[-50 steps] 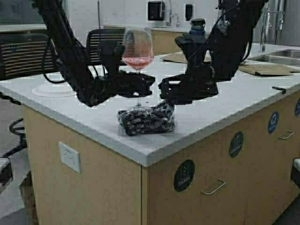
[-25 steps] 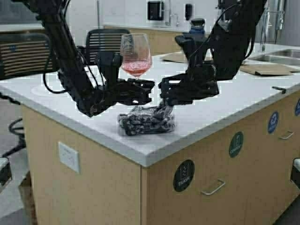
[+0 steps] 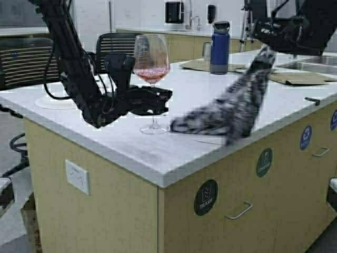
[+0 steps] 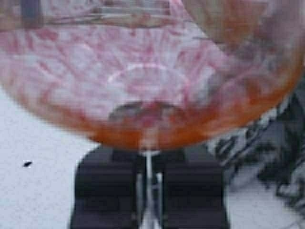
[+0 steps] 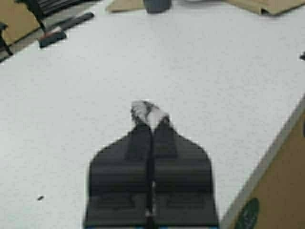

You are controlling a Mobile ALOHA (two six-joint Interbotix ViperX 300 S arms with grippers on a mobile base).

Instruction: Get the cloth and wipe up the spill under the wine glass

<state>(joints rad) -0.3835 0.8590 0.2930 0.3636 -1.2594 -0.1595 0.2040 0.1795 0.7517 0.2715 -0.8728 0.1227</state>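
High view: right claw (image 3: pixel 267 48) clamps the cloth (image 3: pixel 226 113) (stretched, blurred); left claw (image 3: pixel 164 100) clamps the wine glass (image 3: pixel 152 66) stem; a snag risks tipping it.

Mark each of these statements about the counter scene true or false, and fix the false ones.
1. The left gripper is shut on the wine glass stem. True.
2. The wine glass is empty. False: pink liquid sits in its bowl.
3. The right gripper pinches a corner of the cloth, raised high. True.
4. The cloth lies bunched directly under the glass. False: it trails on the countertop beside the foot.
5. The blue bottle lies tipped over. False: it stands upright.
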